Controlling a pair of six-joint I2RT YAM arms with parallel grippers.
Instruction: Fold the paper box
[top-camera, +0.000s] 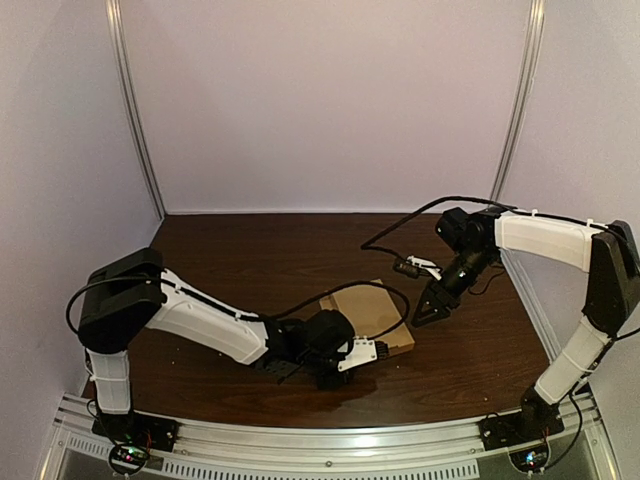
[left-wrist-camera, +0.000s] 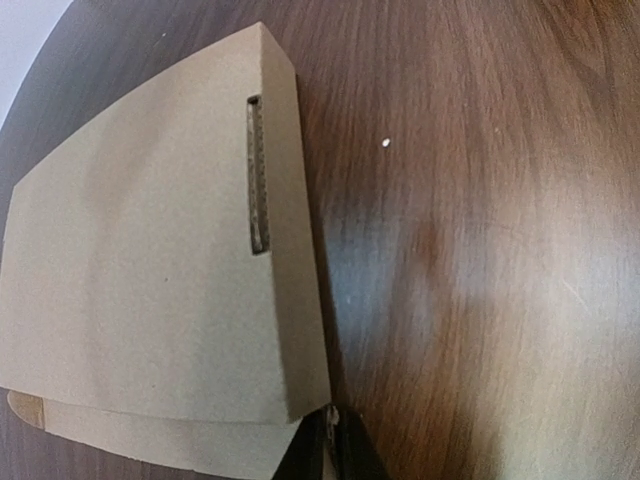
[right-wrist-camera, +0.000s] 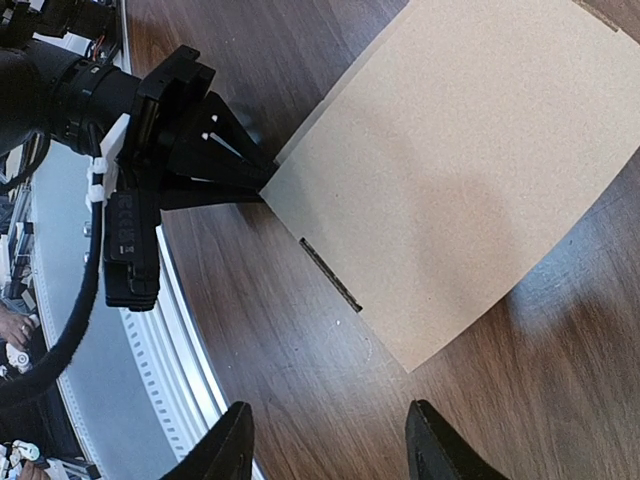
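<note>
The paper box (top-camera: 362, 312) lies flat on the table (top-camera: 250, 250), a little in front of centre. Its long axis seems to go front to back, slightly slanted, and its slotted edge faces the near side. The left gripper (right-wrist-camera: 258, 186) is clenched on one near corner. The right gripper (right-wrist-camera: 335, 450) hangs just beside the box, fingers spread apart.

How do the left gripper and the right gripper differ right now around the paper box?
The left gripper is shut, apparently pinching a corner of the paper box; the right gripper is open and empty. The left gripper touches the box; the right gripper hangs apart from it, over the table. The left gripper reaches in low; the right gripper points down from above. Both face the box.
</note>
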